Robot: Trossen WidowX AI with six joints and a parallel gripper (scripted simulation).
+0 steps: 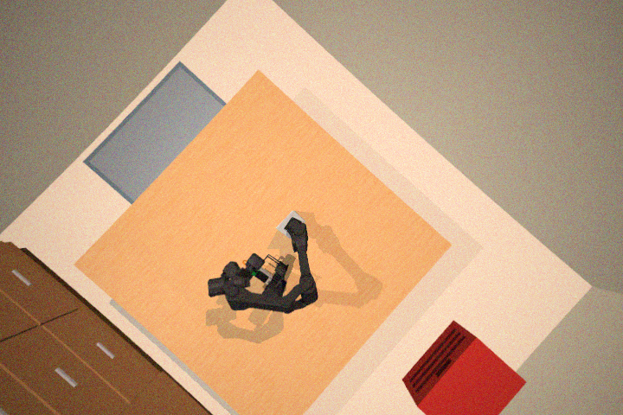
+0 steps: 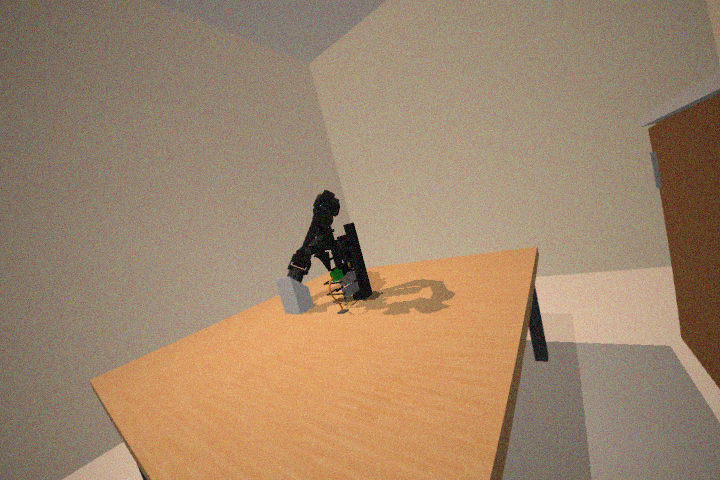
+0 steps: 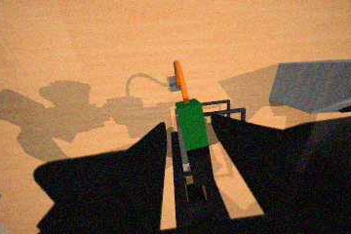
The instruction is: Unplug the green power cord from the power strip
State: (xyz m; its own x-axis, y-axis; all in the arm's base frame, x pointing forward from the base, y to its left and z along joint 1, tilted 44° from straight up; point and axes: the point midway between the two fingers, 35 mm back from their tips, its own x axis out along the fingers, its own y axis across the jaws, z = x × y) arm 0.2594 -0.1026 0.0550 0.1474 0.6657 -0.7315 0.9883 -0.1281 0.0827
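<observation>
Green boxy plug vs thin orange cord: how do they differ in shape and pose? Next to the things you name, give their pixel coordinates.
Green boxy plug (image 1: 254,273) (image 2: 336,275) (image 3: 192,125) is thick and block-shaped; thin orange cord (image 1: 244,262) (image 2: 331,289) (image 3: 181,82) is slender.
The plug is straight-sided; the cord bends in an arc.
Shared: they meet at one end of the plug.

Top view: green plug (image 1: 254,273) mostly hidden by arm (image 1: 260,301); red cabinet (image 1: 484,376) cut off by bottom edge. Exterior view: plug's prongs too small to tell.
</observation>
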